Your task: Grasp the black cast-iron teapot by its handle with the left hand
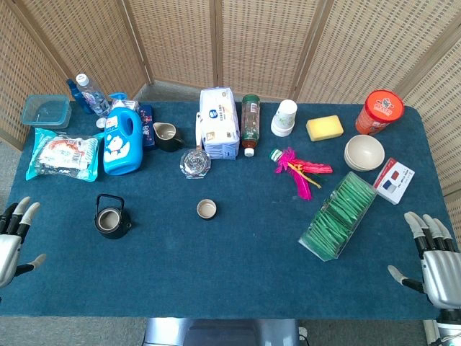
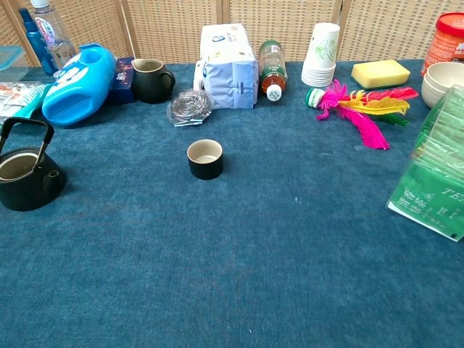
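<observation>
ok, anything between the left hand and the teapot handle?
Nothing visible. The left hand sits open at the table's left edge, and only bare blue cloth lies between it and the black cast-iron teapot. Its handle stands upright and unobstructed; the small cup is off to the other side.

The left hand (image 1: 13, 238) sits at the table's (image 1: 238, 281) left edge with its fingers spread, holding nothing. Between it and the black cast-iron teapot (image 1: 112, 218) there is only bare blue cloth, so the way across is open. The teapot's handle (image 2: 25, 138) stands up with open air above it. The blue detergent bottle (image 1: 122, 140) and the snack packet (image 1: 63, 153) lie behind the teapot, well apart from it. The small cup (image 1: 207, 209) stands off to the teapot's right, also well apart.
</observation>
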`<action>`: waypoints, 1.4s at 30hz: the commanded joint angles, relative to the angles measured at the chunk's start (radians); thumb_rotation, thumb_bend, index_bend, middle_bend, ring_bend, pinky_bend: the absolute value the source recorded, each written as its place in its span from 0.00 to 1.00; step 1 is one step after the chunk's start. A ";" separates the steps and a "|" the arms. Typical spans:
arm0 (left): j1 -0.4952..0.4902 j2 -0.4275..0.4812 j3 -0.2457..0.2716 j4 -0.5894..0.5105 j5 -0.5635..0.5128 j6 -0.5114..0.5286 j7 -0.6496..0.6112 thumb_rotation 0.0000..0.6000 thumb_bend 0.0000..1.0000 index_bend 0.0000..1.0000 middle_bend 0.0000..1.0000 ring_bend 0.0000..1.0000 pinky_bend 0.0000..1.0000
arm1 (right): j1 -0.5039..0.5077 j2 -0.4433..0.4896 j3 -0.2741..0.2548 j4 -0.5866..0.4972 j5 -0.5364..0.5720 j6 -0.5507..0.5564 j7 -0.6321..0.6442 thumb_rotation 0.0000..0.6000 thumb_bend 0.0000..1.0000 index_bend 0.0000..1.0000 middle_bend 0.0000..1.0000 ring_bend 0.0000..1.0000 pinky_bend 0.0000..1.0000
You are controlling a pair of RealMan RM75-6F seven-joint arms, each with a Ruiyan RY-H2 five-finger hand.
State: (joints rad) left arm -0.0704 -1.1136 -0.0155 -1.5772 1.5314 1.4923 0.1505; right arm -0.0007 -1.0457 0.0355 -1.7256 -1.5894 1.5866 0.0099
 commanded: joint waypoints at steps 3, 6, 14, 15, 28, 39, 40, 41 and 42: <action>-0.001 -0.002 0.002 -0.003 0.003 0.000 0.008 1.00 0.06 0.00 0.00 0.00 0.15 | 0.000 0.001 -0.003 0.003 -0.005 -0.002 0.004 1.00 0.00 0.00 0.00 0.00 0.00; -0.003 -0.004 0.001 0.002 -0.001 -0.002 0.005 1.00 0.06 0.00 0.00 0.00 0.15 | 0.001 0.001 -0.004 0.003 -0.005 -0.005 0.002 1.00 0.00 0.00 0.00 0.00 0.00; -0.050 -0.012 -0.028 0.024 -0.038 -0.073 -0.034 1.00 0.06 0.00 0.00 0.00 0.15 | 0.001 0.004 -0.005 -0.005 -0.003 -0.010 0.001 1.00 0.00 0.00 0.00 0.00 0.00; -0.066 -0.011 -0.036 0.025 -0.046 -0.095 -0.040 1.00 0.06 0.00 0.00 0.00 0.14 | 0.002 0.005 -0.005 -0.005 -0.001 -0.013 0.002 1.00 0.00 0.00 0.00 0.00 0.00; -0.310 -0.093 -0.122 0.123 -0.157 -0.406 0.081 1.00 0.06 0.00 0.00 0.00 0.03 | 0.006 0.010 0.001 -0.008 0.016 -0.026 0.013 1.00 0.00 0.00 0.00 0.00 0.00; -0.409 -0.146 -0.157 0.117 -0.274 -0.508 0.194 1.00 0.06 0.00 0.00 0.00 0.03 | 0.012 0.010 0.009 -0.007 0.039 -0.041 0.015 1.00 0.00 0.00 0.00 0.00 0.00; -0.415 -0.150 -0.159 0.115 -0.284 -0.509 0.208 1.00 0.06 0.00 0.00 0.00 0.03 | 0.013 0.010 0.009 -0.007 0.041 -0.042 0.016 1.00 0.00 0.00 0.00 0.00 0.00; -0.419 -0.153 -0.160 0.114 -0.291 -0.510 0.217 1.00 0.06 0.00 0.00 0.00 0.03 | 0.013 0.011 0.009 -0.007 0.042 -0.043 0.016 1.00 0.00 0.00 0.00 0.00 0.00; -0.424 -0.158 -0.162 0.111 -0.302 -0.513 0.226 1.00 0.06 0.00 0.00 0.00 0.03 | 0.013 0.010 0.008 -0.006 0.042 -0.046 0.016 1.00 0.00 0.00 0.00 0.00 0.00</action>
State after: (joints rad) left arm -0.4865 -1.2648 -0.1742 -1.4613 1.2414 0.9837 0.3659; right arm 0.0124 -1.0353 0.0443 -1.7321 -1.5479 1.5416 0.0257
